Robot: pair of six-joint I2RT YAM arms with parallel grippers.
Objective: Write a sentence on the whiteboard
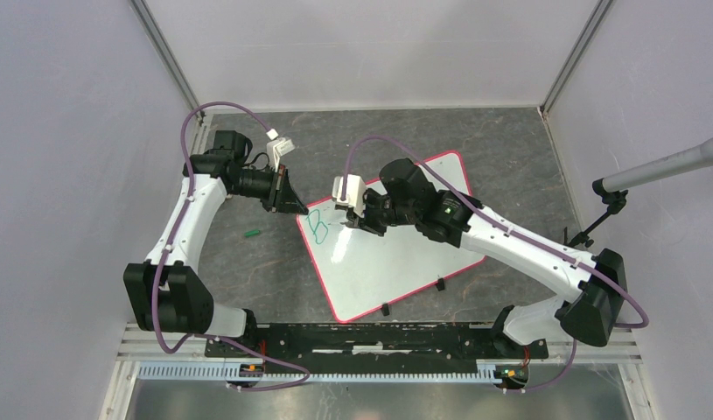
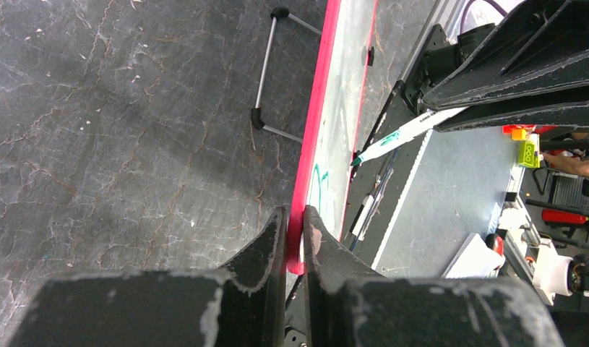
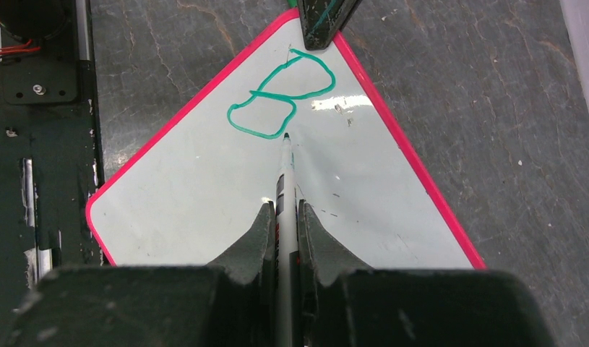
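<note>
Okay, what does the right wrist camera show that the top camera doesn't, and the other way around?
Only the right wrist view: the marker clamped in the right gripper, its tip at the lower stroke of the green B. Only the top view: a small green piece on the table left of the whiteboard, and a grey metal pole at right. Both: the whiteboard, with the left gripper at its corner.
</note>
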